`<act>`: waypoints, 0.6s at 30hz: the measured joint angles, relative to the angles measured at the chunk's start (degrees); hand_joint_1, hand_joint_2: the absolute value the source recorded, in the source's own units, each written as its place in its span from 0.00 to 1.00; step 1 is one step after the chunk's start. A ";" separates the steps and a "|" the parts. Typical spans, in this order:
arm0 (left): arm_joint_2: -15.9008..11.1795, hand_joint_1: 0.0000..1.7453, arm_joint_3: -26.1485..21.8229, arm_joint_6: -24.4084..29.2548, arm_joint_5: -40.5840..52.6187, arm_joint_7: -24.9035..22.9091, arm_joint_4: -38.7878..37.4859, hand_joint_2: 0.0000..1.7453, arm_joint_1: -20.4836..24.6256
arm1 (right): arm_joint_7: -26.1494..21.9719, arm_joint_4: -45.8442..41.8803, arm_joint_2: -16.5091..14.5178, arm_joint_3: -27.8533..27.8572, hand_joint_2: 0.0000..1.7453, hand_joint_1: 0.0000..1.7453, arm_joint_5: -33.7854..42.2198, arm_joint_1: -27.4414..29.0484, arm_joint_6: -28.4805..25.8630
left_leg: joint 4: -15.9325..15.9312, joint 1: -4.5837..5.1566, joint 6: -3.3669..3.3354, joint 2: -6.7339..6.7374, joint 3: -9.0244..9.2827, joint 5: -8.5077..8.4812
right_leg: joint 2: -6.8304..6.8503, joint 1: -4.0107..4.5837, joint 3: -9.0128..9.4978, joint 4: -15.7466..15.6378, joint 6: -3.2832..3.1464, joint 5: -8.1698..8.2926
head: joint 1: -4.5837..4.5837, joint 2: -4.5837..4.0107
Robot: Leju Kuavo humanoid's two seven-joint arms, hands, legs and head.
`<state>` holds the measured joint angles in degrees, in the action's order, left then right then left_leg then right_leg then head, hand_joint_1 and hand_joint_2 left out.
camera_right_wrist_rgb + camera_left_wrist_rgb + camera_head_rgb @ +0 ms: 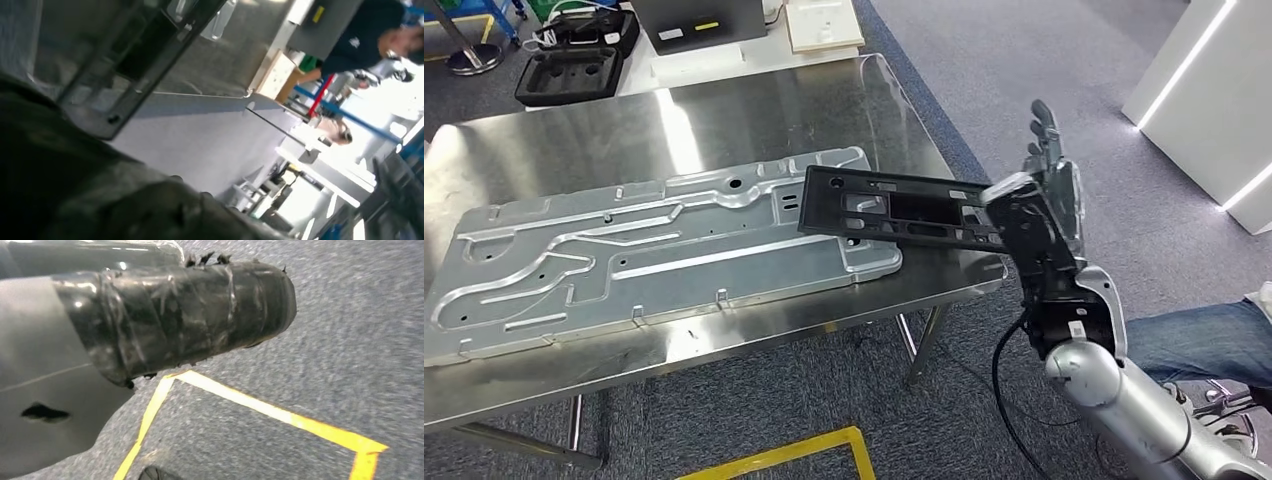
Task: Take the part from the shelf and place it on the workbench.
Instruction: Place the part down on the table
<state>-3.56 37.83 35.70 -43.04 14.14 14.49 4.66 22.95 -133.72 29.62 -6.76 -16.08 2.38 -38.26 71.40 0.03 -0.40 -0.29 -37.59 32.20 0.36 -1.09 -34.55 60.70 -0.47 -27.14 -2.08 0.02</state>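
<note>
Right hand (1036, 215) grips one end of the black frame-shaped part (886, 207), thumb side clamped on the part's end, the other fingers (1046, 135) pointing straight up behind it; the part sticks out flat from the hand over the near right corner of the steel workbench (724, 110), its far end above the stamped metal panel (654, 250) lying on the workbench, contact with the panel unclear. The right wrist view shows the part (135, 55) above the workbench top. Left hand's fingers can't be judged; the left wrist view shows yellow floor tape (280, 415) on grey carpet.
</note>
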 joint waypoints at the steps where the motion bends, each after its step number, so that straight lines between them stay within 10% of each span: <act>1: 0.04 0.00 0.00 -0.01 -0.07 -0.13 0.00 0.00 0.02 | -1.20 -1.26 -1.10 1.05 0.00 0.00 0.26 1.25 -0.94 | -4.17 0.06 -0.37 -0.06 2.95 -0.88 | -0.01 0.06 -0.25 0.00 0.03 0.28 | 0.01 0.00; 3: 0.09 0.00 -0.01 -0.04 -0.09 -0.23 0.00 0.00 0.09 | -5.42 -3.93 -3.93 4.01 0.00 0.00 1.53 3.33 -1.47 | -10.71 0.41 -1.05 -0.15 7.39 -1.74 | -0.04 0.12 -0.46 -0.24 0.42 0.89 | 0.01 0.00; 7: 0.21 0.00 -0.04 -0.09 0.00 -0.23 -0.01 0.00 0.11 | -14.76 -8.31 -10.23 11.66 0.00 0.00 11.24 6.38 -1.45 | -14.03 0.84 -2.14 0.05 8.02 -3.15 | -0.13 -0.15 -0.48 -0.97 1.78 1.66 | 0.00 -0.01; 11: 0.31 0.00 -0.05 -0.09 -0.39 -0.26 -0.02 0.00 0.07 | -19.22 -10.73 -15.60 18.29 0.00 0.00 20.69 8.49 -1.44 | -15.10 0.65 -3.62 0.71 6.48 -5.58 | -0.34 -0.04 -3.38 8.33 2.11 -7.07 | -0.02 0.00; 13: 0.31 0.00 -0.08 -0.09 -0.61 -0.24 -0.02 0.00 0.08 | -20.20 -11.46 -17.22 19.54 0.00 0.00 20.11 9.60 -1.42 | -14.72 0.71 -3.57 0.76 5.04 -6.34 | -0.32 -0.06 -3.90 12.96 2.34 -8.61 | -0.02 0.00; 18: 0.38 0.00 -0.16 -0.07 -1.19 0.02 -0.02 0.00 0.14 | -21.26 -13.31 -19.48 20.42 0.00 0.00 16.62 11.08 -1.38 | -12.00 0.60 -2.52 0.74 1.47 -7.36 | -0.42 -0.23 5.84 0.33 2.60 -4.17 | -0.03 0.00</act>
<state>-3.18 37.67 35.63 -44.23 14.16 14.47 4.80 1.69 -147.03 10.14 13.66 0.54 13.46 -39.64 59.40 0.63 -2.92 0.45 -36.12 24.84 -0.07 -1.31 -28.71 61.03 2.13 -31.31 -2.11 0.02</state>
